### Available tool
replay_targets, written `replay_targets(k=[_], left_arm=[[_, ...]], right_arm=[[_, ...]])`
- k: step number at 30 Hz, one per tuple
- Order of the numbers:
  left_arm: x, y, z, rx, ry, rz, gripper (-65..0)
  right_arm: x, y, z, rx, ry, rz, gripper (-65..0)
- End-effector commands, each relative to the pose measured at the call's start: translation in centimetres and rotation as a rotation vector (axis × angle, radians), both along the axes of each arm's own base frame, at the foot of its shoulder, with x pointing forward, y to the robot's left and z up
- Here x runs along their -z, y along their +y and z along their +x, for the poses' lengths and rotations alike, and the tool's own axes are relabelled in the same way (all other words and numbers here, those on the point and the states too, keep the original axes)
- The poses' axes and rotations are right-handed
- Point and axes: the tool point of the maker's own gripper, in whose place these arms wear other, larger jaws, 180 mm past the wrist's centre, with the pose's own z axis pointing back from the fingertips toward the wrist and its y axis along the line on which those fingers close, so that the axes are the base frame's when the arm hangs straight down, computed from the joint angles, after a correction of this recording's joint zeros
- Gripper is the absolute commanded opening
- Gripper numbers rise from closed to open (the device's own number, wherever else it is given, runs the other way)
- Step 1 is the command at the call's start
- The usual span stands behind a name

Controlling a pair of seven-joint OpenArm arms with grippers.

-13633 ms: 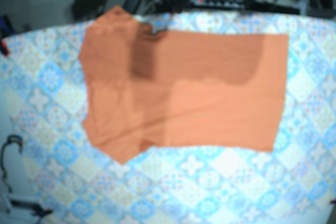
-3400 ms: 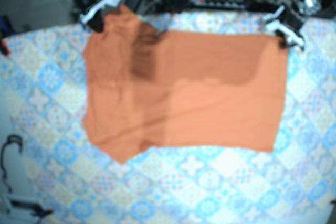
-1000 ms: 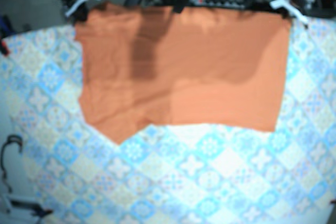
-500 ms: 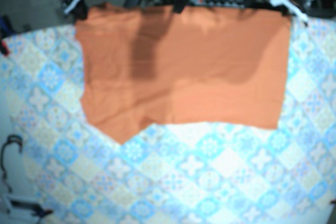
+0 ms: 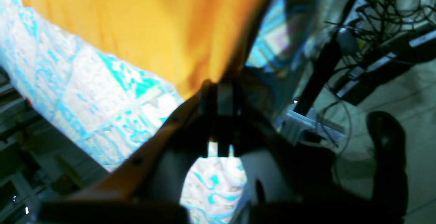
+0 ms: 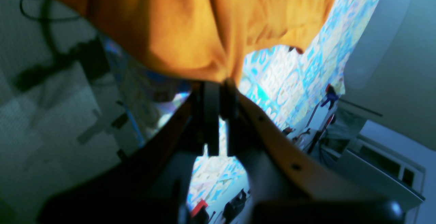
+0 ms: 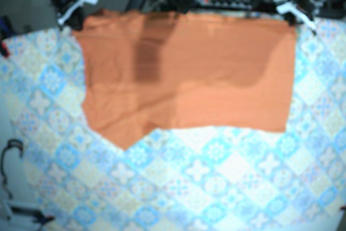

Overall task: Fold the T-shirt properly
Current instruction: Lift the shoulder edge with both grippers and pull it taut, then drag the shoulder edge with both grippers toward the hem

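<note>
The left gripper point(image 5: 219, 89) and right gripper point(image 6: 218, 86) each pinch a top corner of the T-shirt point(image 7: 184, 74); most folding appears not yet done.

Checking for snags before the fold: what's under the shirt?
The patterned tablecloth shows around the shirt's near edge and sides, running under them. The left gripper and right gripper pinch its far corners. Anything beneath the middle is covered.

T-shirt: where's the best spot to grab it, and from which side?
Its two far corners, from the far side of the table, where the left gripper and right gripper pinch the T-shirt now. That edge runs straight, so corner grips should keep the cloth spread flat.
</note>
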Motion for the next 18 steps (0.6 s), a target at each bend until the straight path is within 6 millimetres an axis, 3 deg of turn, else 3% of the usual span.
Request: replay_targets(k=[1, 7, 18], left_arm=[[-0.8, 0.8, 0.7, 0.001, -0.025, 0.019, -65.0], [-1.6, 2.1, 1.7, -0.065, -0.078, 0.031, -65.0], [-2.2, 2.2, 3.7, -0.069, -0.126, 0.033, -65.0]], right_arm=[[-0.6, -0.1, 0.4, -0.008, -0.013, -0.003, -65.0], [-1.0, 0.4, 2.8, -0.008, -0.045, 0.005, -65.0], [-1.6, 0.4, 6.1, -0.009, -0.083, 0.003, -65.0]])
